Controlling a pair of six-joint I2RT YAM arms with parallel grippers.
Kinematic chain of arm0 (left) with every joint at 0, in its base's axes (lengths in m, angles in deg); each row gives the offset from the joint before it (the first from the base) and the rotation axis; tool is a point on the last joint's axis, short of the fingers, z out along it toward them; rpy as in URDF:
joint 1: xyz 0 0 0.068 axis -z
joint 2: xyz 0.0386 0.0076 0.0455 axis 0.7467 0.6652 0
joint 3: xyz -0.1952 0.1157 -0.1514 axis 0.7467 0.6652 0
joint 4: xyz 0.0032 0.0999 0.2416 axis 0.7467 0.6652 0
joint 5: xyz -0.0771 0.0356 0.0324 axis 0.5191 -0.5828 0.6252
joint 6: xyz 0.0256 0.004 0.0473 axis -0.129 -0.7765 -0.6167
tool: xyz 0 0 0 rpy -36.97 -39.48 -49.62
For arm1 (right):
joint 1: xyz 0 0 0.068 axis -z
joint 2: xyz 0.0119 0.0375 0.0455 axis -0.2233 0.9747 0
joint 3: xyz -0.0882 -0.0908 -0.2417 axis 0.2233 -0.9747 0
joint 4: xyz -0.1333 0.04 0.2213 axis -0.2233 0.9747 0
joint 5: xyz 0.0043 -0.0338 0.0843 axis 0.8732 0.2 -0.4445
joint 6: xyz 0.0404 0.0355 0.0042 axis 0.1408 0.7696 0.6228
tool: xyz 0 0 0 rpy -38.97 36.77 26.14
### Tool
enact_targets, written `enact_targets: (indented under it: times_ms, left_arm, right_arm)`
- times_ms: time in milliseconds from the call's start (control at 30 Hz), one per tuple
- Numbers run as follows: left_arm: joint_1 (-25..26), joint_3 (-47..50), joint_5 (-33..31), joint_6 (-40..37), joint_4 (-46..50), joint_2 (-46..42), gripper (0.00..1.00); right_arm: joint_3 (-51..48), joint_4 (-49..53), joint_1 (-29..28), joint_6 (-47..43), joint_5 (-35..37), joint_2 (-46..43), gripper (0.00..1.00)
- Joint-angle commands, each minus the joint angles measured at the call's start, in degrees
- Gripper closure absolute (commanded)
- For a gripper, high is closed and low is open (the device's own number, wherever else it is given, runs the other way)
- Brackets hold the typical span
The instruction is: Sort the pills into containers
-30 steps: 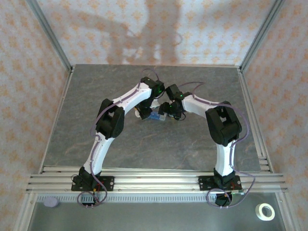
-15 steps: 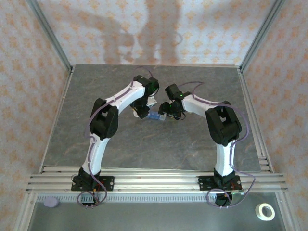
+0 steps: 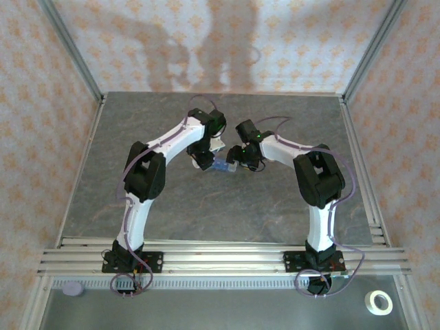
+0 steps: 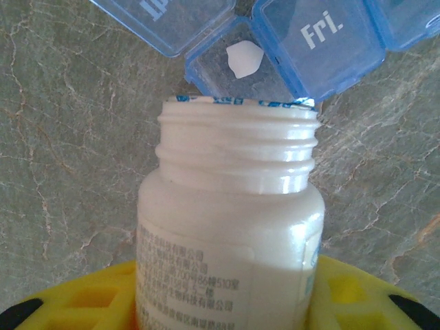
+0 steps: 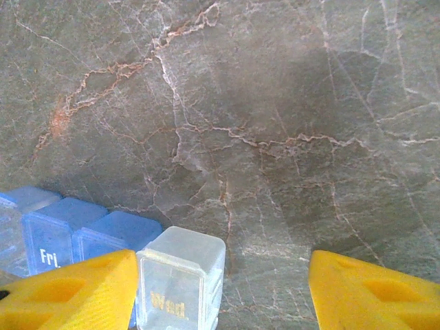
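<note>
While both arms bend inward over the table's middle, the left gripper (image 3: 205,158) pinches a white bottle (image 4: 230,227). The bottle's open mouth faces the containers (image 3: 221,166), where one white pill (image 4: 244,58) lies in an open compartment beside the "Fri." lid (image 4: 330,34). The right gripper (image 5: 223,271) hangs at the strip's 2 o'clock, fingers spread, pinching nothing. The table (image 3: 137,137) is grey and veined, the walls (image 3: 41,82) carry an orange pattern, and a tape roll (image 3: 378,302) lies at 5 o'clock, past the rails (image 3: 220,256).
</note>
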Motion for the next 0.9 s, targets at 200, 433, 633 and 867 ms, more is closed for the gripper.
enact_targets:
  times_ms: [200,433,633,867]
  left_arm:
    - [-1.2,4.7,2.5,1.2,-4.4,-3.6,1.00]
    - [-2.0,7.6,4.5,2.3,-8.5,-5.8,1.00]
    - [-2.7,10.2,6.9,3.1,-11.8,-8.1,1.00]
    - [-3.6,14.5,10.6,4.0,-16.3,-12.4,1.00]
  right_arm:
    - [2.1,3.1,-0.3,-0.2,1.2,-1.0,0.32]
    - [3.4,4.3,-0.2,-0.6,1.8,-1.5,0.28]
    - [4.6,5.7,0.0,-1.0,2.5,-2.4,0.23]
    - [4.9,6.6,0.6,-1.1,3.3,-3.7,0.21]
